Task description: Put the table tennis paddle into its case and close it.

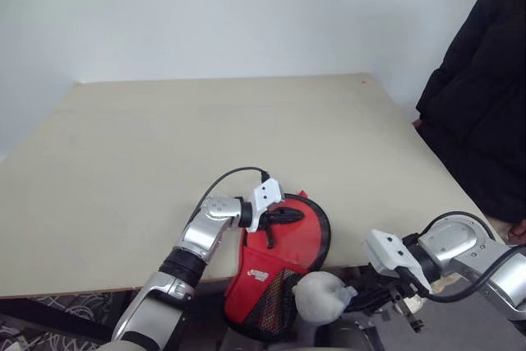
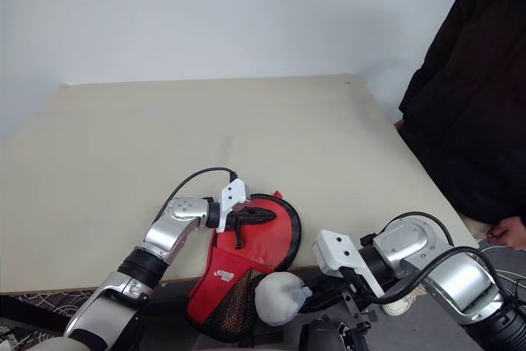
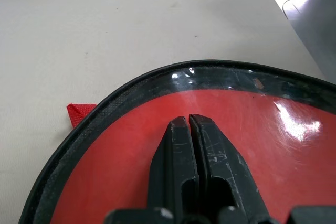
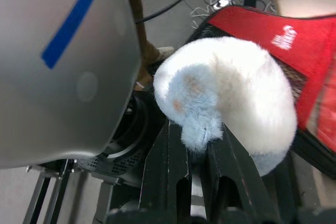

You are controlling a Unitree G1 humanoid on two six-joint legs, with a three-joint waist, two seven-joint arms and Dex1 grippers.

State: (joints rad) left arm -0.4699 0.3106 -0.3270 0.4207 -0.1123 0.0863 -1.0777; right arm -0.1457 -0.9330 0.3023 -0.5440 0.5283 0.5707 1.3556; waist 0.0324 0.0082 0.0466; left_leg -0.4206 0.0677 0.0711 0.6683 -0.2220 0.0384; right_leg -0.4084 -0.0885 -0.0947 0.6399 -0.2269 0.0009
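Pale wooden table (image 1: 164,145) under a white wall, with a person in a dark coat (image 1: 485,104) at the right edge of the head views. Lower centre: case (image 1: 300,240), red face up, round end on the table, mesh end hanging past the near edge. Left gripper (image 1: 283,218) on top of it, fingers pressed together and gripping nothing.

Left wrist view: closed fingers (image 3: 178,150) flat on the clear window over red, black edging curving round, a red tab (image 3: 79,114) sticking out.

Right wrist view: right gripper (image 4: 202,140) pinching a tuft of a pale fluffy lump (image 4: 236,93), just beside the case's lower end.

Probably the closing step. Next move needs the zip pull found and the case pinned down.

Cannot tell whether the table tennis paddle sits behind the window: no handle visible, zip and pull not made out.
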